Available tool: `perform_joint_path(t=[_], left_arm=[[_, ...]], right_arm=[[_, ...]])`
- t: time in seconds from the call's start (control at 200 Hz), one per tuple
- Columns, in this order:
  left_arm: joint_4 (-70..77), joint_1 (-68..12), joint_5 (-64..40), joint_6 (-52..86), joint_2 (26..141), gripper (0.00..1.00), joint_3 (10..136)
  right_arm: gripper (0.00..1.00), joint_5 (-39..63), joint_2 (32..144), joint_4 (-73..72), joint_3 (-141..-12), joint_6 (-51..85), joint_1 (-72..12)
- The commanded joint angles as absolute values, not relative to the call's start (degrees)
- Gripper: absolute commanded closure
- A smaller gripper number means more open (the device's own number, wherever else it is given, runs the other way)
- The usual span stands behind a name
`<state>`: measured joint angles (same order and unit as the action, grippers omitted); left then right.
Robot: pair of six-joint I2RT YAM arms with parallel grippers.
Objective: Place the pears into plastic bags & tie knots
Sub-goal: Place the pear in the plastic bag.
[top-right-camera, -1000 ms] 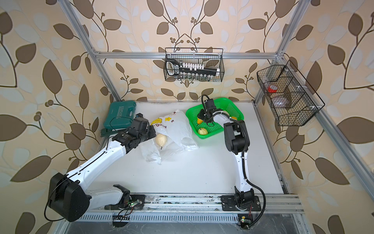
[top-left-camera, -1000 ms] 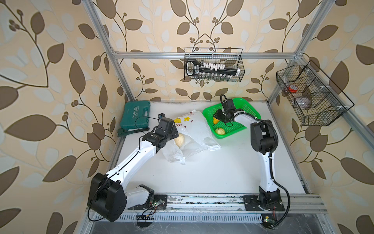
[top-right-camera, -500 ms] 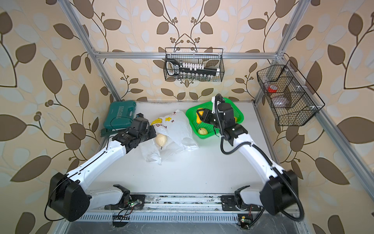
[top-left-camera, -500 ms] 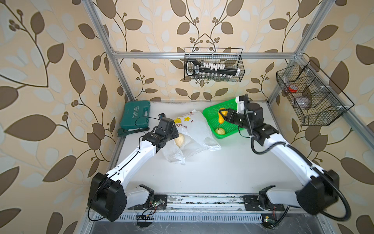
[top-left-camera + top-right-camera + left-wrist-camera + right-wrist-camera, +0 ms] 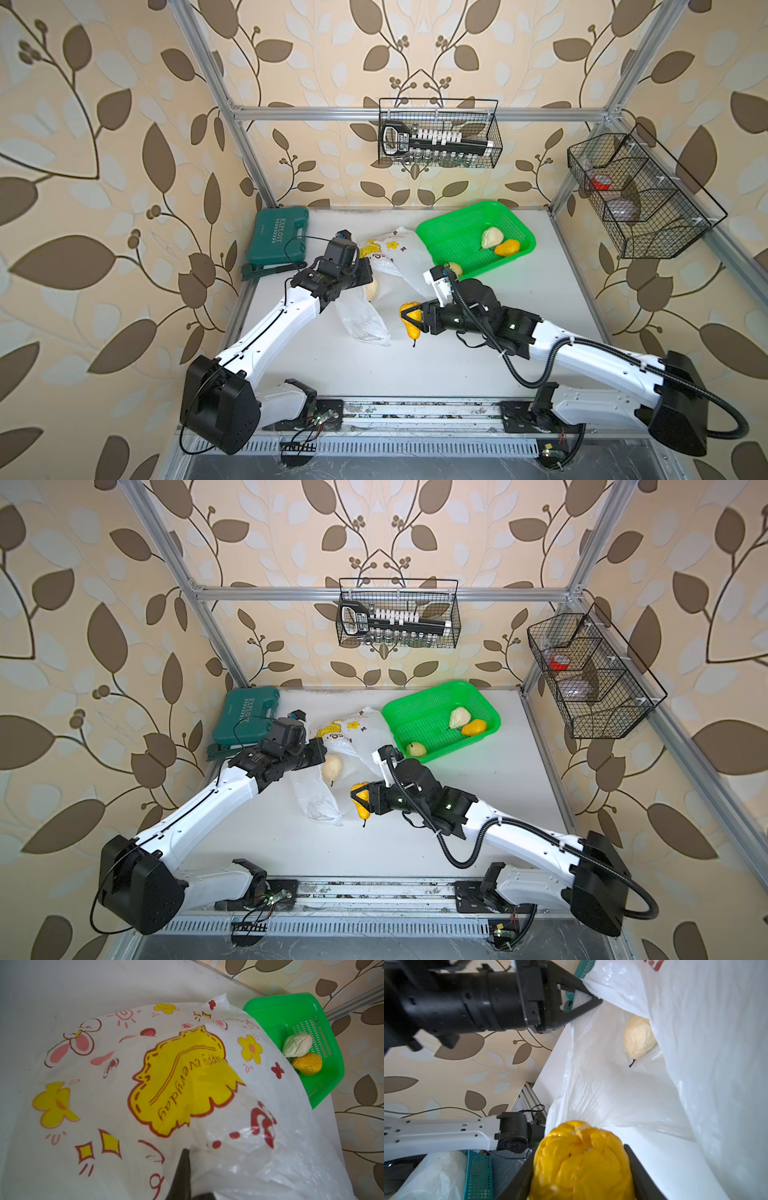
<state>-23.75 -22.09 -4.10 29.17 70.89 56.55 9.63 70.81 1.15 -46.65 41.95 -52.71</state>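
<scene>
The white printed plastic bag (image 5: 399, 257) (image 5: 124, 1084) lies left of the green basket (image 5: 457, 224), mouth toward the table's front. My left gripper (image 5: 368, 270) (image 5: 187, 1159) is shut on the bag's upper edge and holds the mouth up. A cream pear (image 5: 331, 767) (image 5: 638, 1036) lies inside the bag. My right gripper (image 5: 409, 320) (image 5: 581, 1167) is shut on an orange-yellow pear (image 5: 361, 802) (image 5: 581, 1159), held just in front of the bag's mouth. In the basket rest a cream pear (image 5: 492, 238), an orange pear (image 5: 507, 247) and a pale yellow-green pear (image 5: 415, 749). No knots show.
A teal tool case (image 5: 278, 237) lies at the back left, behind my left arm. Wire baskets hang on the back wall (image 5: 440, 137) and the right wall (image 5: 636, 195). The arm rail (image 5: 415, 411) runs along the table's front edge.
My right arm has carried the orange-yellow pear from the green basket toward the front, to the bag's mouth. The left gripper has kept its hold on the bag.
</scene>
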Motion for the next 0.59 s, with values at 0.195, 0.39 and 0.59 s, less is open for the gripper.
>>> perform_joint_path(t=[0.195, 0.39, 0.59], left_arm=[[-24.4, -22.4, -8.3, 27.2, 69.0, 1.0, 57.8], [-23.1, -22.6, -9.0, 28.3, 70.9, 1.0, 57.7], [-21.7, -22.7, -5.6, 33.2, 72.0, 1.0, 56.8]], right_arm=[[0.58, 6.4, 92.1, -2.0, -59.5, 38.8, -46.5], [0.44, 6.9, 108.3, 2.2, -76.4, 37.3, -44.4], [0.11, 8.0, 115.2, 9.7, -85.9, 33.3, -44.1]])
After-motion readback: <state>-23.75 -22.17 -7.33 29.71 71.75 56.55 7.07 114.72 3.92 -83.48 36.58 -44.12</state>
